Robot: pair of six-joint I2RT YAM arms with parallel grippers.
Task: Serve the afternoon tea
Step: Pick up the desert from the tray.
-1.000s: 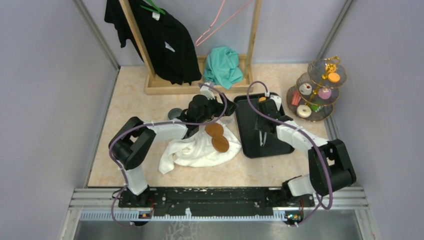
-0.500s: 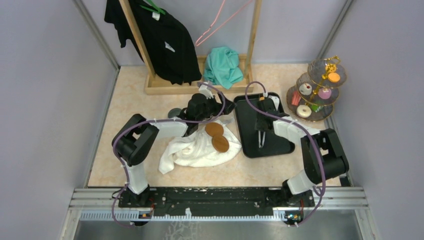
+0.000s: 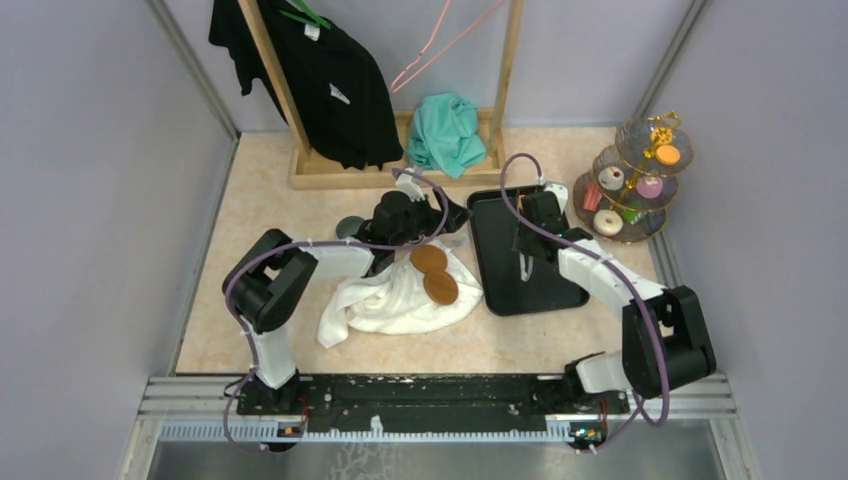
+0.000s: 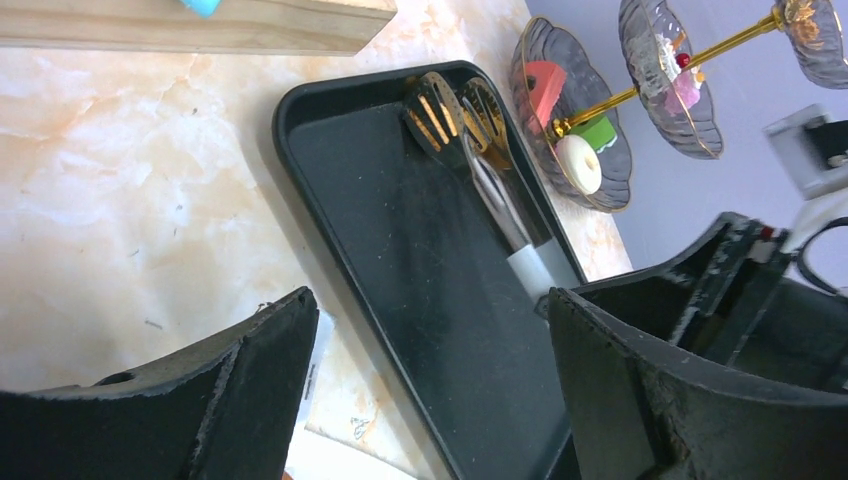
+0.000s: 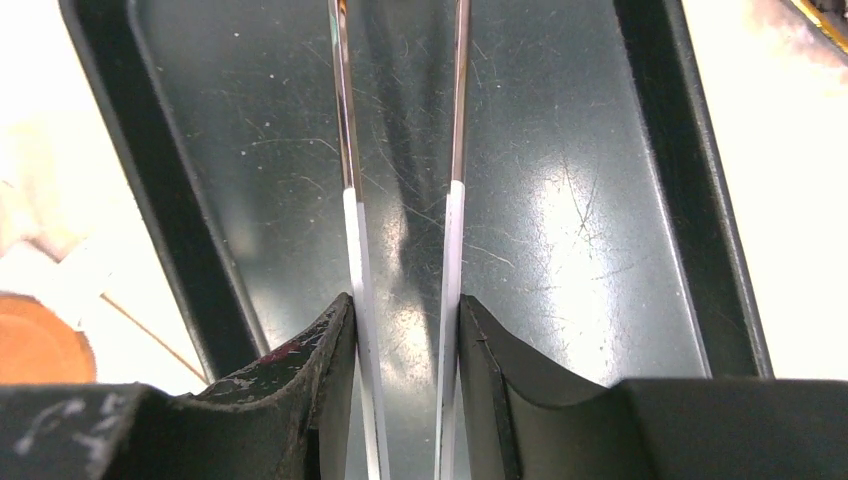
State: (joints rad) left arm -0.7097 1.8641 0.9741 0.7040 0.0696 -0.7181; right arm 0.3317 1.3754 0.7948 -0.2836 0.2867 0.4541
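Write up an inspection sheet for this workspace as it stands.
Surface: beige marbled tabletop, no spills seen.
Job's things: clear-glass three-tier stand with gold frame upright in the far right corner, small sweets on its tiers; grey round mug partly hidden by the left arm.
Clutter: black rectangular tray with long metal tongs lying in it; crumpled white cloth bearing two brown discs.
Grippers: left pincer open, empty, beside the tray; right pincer has its jaws against both arms of the tongs.
Cables: purple cables loop along both arms, no snag seen.
Surroundings: wooden garment rack with black garment and teal cloth; plain grey walls.
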